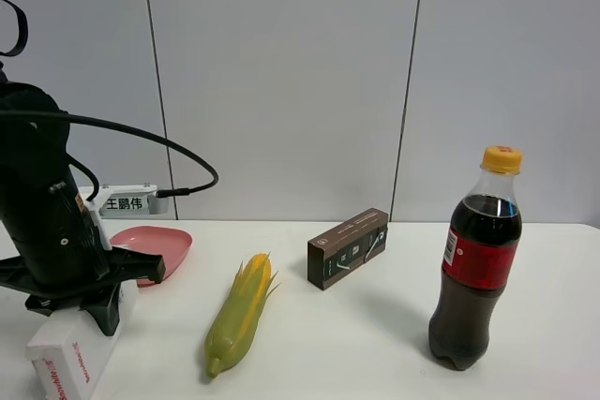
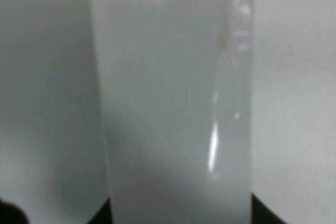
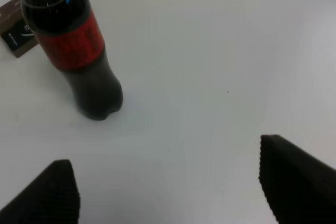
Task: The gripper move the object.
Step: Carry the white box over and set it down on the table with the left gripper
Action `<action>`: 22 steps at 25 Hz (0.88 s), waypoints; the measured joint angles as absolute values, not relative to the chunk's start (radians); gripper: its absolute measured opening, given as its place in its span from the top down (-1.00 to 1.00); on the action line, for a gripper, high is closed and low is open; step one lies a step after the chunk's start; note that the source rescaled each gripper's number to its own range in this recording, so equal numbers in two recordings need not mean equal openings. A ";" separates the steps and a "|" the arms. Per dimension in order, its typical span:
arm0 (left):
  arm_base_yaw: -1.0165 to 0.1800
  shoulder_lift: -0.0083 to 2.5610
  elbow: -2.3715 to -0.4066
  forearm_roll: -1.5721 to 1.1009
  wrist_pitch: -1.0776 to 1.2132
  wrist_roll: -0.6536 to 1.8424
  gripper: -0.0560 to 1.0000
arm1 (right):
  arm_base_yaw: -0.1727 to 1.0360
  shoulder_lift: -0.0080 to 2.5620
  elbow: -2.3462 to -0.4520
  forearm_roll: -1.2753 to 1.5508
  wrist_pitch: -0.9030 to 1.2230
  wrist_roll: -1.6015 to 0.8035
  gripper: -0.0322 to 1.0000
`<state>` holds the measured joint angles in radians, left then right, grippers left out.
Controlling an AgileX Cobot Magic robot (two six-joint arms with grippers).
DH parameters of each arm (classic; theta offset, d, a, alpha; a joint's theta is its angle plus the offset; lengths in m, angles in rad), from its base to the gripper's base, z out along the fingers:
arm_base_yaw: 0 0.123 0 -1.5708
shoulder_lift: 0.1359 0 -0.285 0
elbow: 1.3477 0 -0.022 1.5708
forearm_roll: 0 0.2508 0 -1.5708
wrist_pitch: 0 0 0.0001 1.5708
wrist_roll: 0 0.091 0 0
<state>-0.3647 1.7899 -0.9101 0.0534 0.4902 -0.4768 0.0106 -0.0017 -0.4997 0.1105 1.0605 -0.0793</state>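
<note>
White tabletop (image 1: 375,344); left pincer (image 1: 129,297) straddles smooth rectangular white carton (image 1: 70,353), clamping unclear; right pincer (image 3: 164,153), ribbed, apart.

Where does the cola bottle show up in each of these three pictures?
Exterior high: the cola bottle stands at the right of the picture.
Left wrist: not in it.
Right wrist: seen from above, beyond the open right pincer.
Shared landmark: the brown box beside the bottle.
</note>
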 joint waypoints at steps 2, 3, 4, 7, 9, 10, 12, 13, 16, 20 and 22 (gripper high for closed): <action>-0.365 1.804 -0.910 0.053 0.474 -0.477 0.88 | 0.011 -0.002 -0.500 0.110 1.061 -0.079 -1.00; -0.365 1.811 -0.910 0.053 0.470 -0.477 0.88 | 0.011 -0.002 -0.500 0.110 1.061 -0.079 -1.00; -0.365 1.815 -0.910 0.050 0.470 -0.477 0.88 | 0.011 -0.002 -0.500 0.110 1.061 -0.079 -1.00; -0.365 1.818 -0.910 0.049 0.468 -0.477 0.88 | 0.011 -0.002 -0.500 0.110 1.061 -0.079 -1.00; -0.365 1.819 -0.910 0.049 0.458 -0.477 0.88 | 0.011 -0.002 -0.500 0.110 1.061 -0.079 -1.00; -0.365 1.819 -0.910 0.049 0.453 -0.477 0.88 | 0.011 -0.002 -0.500 0.110 1.061 -0.079 -1.00; -0.365 1.819 -0.910 0.049 0.443 -0.477 0.88 | 0.011 -0.002 -0.500 0.110 1.061 -0.079 -1.00; -0.365 1.819 -0.910 0.049 0.443 -0.477 0.88 | 0.011 -0.002 -0.500 0.110 1.061 -0.079 -1.00; -0.365 1.819 -0.910 0.049 0.443 -0.477 0.88 | 0.011 -0.002 -0.500 0.110 1.061 -0.079 -1.00; -0.365 1.819 -0.910 0.049 0.443 -0.477 0.48 | 0.011 -0.002 -0.500 0.110 1.061 -0.079 -1.00; -0.365 1.819 -0.910 0.049 0.443 -0.477 0.20 | 0.011 -0.002 -0.500 0.110 1.061 -0.079 -1.00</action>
<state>-0.3647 1.8186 -0.9096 0.0491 0.4431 -0.4768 0.0106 -0.0017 -0.4997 0.1105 1.0605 -0.0793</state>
